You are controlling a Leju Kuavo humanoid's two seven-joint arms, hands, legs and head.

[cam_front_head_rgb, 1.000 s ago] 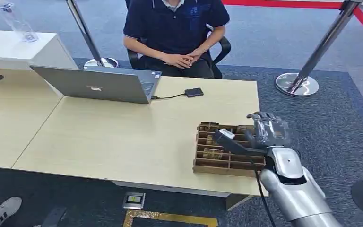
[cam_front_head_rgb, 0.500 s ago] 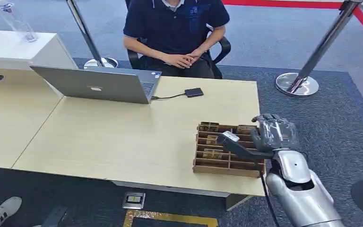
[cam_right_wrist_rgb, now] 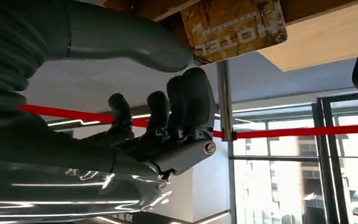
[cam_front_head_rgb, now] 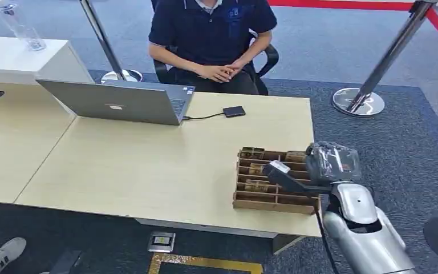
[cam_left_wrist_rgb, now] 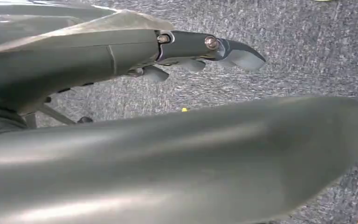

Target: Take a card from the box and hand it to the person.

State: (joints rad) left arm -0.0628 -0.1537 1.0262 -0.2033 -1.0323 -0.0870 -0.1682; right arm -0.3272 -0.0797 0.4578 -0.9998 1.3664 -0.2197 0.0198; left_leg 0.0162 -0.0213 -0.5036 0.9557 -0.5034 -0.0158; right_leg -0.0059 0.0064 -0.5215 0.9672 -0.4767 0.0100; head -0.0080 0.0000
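We see the right hand (cam_front_head_rgb: 332,162) over the box's (cam_front_head_rgb: 274,180) right end on the tabletop (cam_front_head_rgb: 148,165), fingers (cam_right_wrist_rgb: 186,100) curled near a card (cam_right_wrist_rgb: 233,27) without gripping it, cards standing crosswise in slots.

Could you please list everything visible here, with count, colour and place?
Box: one, brown, compartmented, table's near right corner.
Cards: several, yellowish, standing in the box's slots; one close to the right hand's thumb.
Table: one, light wood.
Laptop: one, grey, far side.
Small device: one, black, cabled to the laptop.
Stanchions: two, silver.
Person: one, dark blue shirt, seated behind the table.
Right hand: grey, over the box's right end.
Left hand: dark, above grey carpet.
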